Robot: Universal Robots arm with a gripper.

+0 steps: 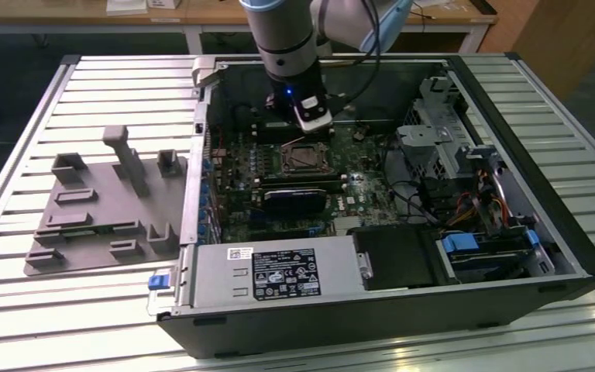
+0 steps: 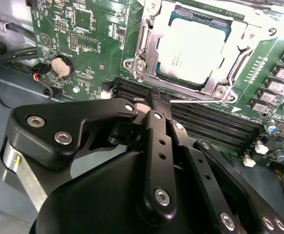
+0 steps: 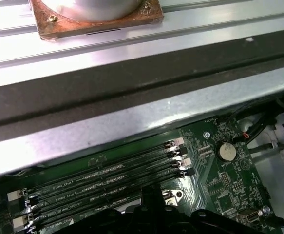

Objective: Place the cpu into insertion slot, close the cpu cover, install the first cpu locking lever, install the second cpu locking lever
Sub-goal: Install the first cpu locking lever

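One computer case [image 1: 380, 329], gripper [image 1: 315, 132] inside, slatted table [image 1: 91, 310]

The cpu [image 2: 193, 46] was dull silver-grey, framed by the silvery cpu cover [image 2: 149, 48], on a green circuit board [image 2: 98, 44] speckled with tiny parts. The gripper [image 2: 154, 100] was matt black with silver screws. The memory slots [image 2: 205, 124] were black; the table [image 1: 29, 310] was striped in pale grey slats.

Lower middle of the exterior view: a black label [image 1: 287, 280] and a small white sticker [image 1: 239, 252] stand on the grey cover [image 1: 214, 291], their print too small to read. In the first wrist view, the white lettering [image 3: 66, 184] beside the memory slots [image 3: 107, 170] is partly readable.
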